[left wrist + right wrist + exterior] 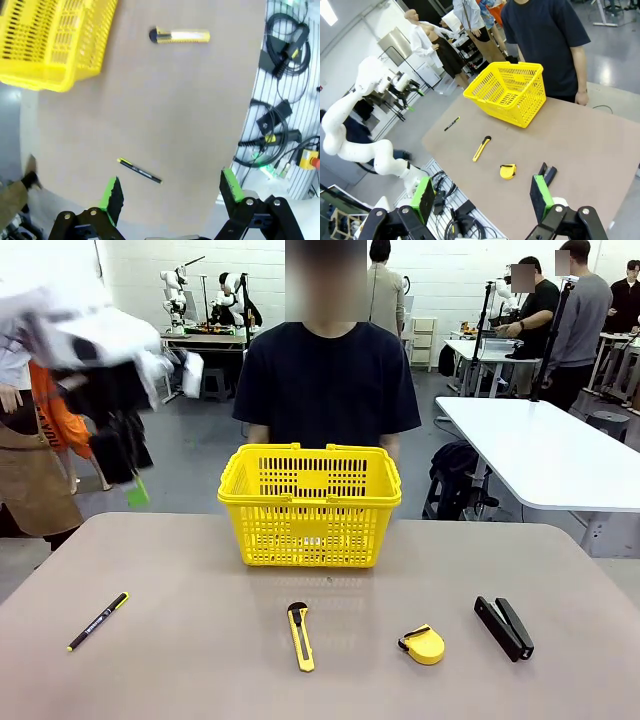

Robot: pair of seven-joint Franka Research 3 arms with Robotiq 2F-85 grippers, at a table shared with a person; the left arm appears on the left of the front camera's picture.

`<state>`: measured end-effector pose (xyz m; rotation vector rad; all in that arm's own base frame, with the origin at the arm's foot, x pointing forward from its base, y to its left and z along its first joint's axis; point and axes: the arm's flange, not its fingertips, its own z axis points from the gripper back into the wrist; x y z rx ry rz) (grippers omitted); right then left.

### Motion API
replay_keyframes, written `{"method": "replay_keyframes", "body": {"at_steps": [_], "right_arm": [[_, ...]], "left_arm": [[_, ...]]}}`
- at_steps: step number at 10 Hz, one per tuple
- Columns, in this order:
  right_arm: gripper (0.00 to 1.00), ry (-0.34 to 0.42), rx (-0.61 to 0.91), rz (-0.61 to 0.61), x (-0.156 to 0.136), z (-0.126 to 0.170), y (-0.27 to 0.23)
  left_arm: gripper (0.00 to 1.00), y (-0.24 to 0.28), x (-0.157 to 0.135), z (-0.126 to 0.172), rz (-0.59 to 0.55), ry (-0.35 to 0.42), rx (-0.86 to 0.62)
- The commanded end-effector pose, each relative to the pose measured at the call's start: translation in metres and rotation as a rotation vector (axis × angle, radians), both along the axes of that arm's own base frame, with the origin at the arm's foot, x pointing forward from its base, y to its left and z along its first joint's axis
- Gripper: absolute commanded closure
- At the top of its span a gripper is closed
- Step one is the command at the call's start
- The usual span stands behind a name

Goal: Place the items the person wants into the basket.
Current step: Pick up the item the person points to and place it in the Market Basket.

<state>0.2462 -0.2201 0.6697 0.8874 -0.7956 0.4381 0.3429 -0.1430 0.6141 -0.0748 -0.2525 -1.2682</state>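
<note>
Tan table (200,575) is mostly bare, with open lanes between everything on it. Person (330,380) stands at the far edge, hands hidden behind the yellow basket (310,502) at far-centre; the left wrist view cuts the basket off at a corner. Left arm (90,335) is a blurred smear upper left, detail unreadable. Left gripper (171,184) and right gripper (481,186) are both spread wide above the table, holding nothing. Near row, well apart: stapler (504,627) right, utility knife (300,636) centre, pen (97,621) near the left edge, tape measure (424,644) between knife and stapler.
</note>
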Motion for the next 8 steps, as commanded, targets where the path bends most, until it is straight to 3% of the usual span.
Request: {"method": "replay_keyframes", "body": {"at_steps": [1,3,5,8], "right_arm": [[0.00,-0.027,0.015,0.015,0.001,0.002,0.000],[0.00,-0.027,0.015,0.015,0.001,0.002,0.000],[0.00,-0.027,0.015,0.015,0.001,0.002,0.000],[0.00,-0.027,0.015,0.015,0.001,0.002,0.000]], "left_arm": [[0.00,0.069,-0.059,0.039,-0.042,-0.169,-0.236],[0.00,0.144,-0.082,0.059,-0.065,-0.228,-0.360],[0.00,0.215,-0.083,0.050,-0.007,-0.238,-0.517],[0.00,0.280,-0.092,0.022,0.072,-0.296,-0.748]]}}
